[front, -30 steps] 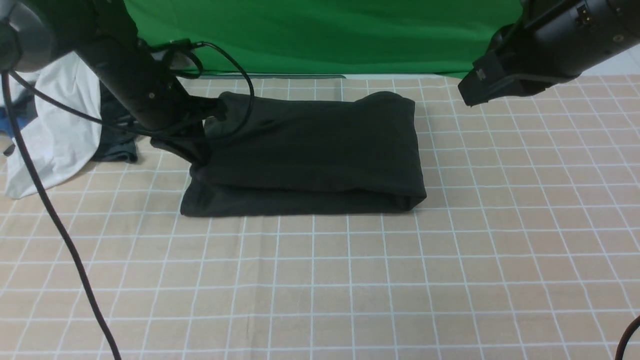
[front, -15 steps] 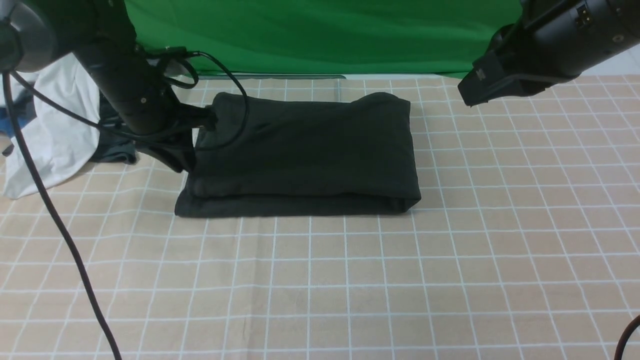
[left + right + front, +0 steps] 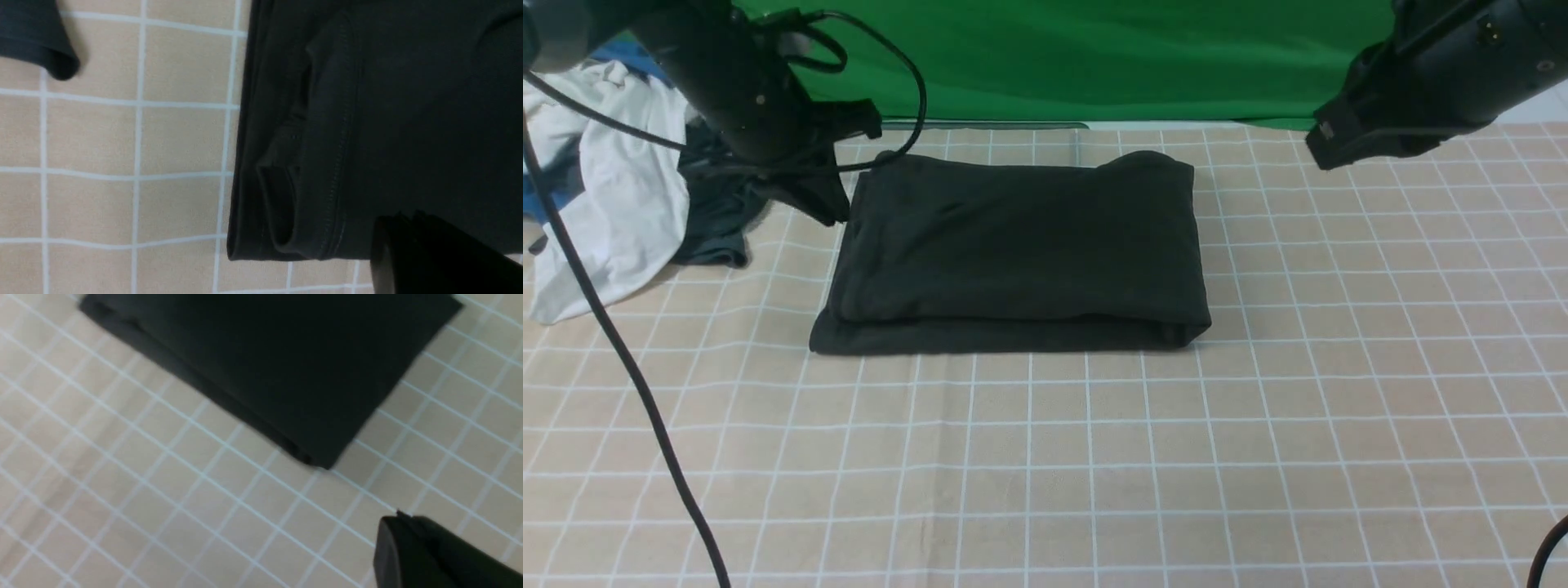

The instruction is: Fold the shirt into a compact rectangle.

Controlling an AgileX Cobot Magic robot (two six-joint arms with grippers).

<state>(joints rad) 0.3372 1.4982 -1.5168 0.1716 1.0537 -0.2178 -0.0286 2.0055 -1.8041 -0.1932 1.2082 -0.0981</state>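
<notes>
A white garment (image 3: 605,196) and dark grey garment (image 3: 715,220) lie left of the folded shirt (image 3: 1021,245); both arms hover above the surface (image 3: 1094,457) (pincer states can't be told).

I'm looking at a table (image 3: 1094,457) that is wearing a beige cloth with a white grid. The black shirt (image 3: 1021,245) is lying folded flat on it toward the far side. At the far left, a white garment (image 3: 613,212) and a smaller dark grey garment (image 3: 715,220) are lying crumpled together.
</notes>
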